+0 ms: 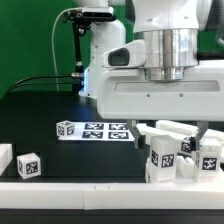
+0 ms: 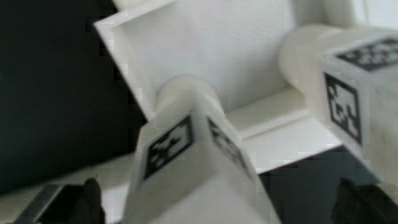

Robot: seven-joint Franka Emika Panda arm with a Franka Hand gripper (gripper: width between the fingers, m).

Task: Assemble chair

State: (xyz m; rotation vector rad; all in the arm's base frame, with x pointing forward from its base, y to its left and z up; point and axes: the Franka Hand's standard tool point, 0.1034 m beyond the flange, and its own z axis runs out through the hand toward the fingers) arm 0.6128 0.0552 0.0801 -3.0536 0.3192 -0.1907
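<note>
The chair parts (image 1: pixel 178 153) stand as a blocky white cluster with black-and-white tags near the front edge, at the exterior view's right. My gripper (image 1: pixel 172 130) hangs straight above that cluster. In the wrist view a white leg-like bar (image 2: pixel 187 135) with a tag points up between the two dark fingers (image 2: pixel 71 205). My gripper (image 2: pixel 217 205) is open, with a dark gap on each side of the bar, so neither finger touches it. A second tagged white piece (image 2: pixel 347 80) stands beside the bar, and a flat white panel (image 2: pixel 196 40) lies behind both.
The marker board (image 1: pixel 95 128) lies flat mid-table on the black surface. A small lone white tagged cube (image 1: pixel 29 166) sits at the front, towards the exterior view's left, with another white block (image 1: pixel 5 158) at the frame edge. The arm's white base (image 1: pixel 100 50) stands behind.
</note>
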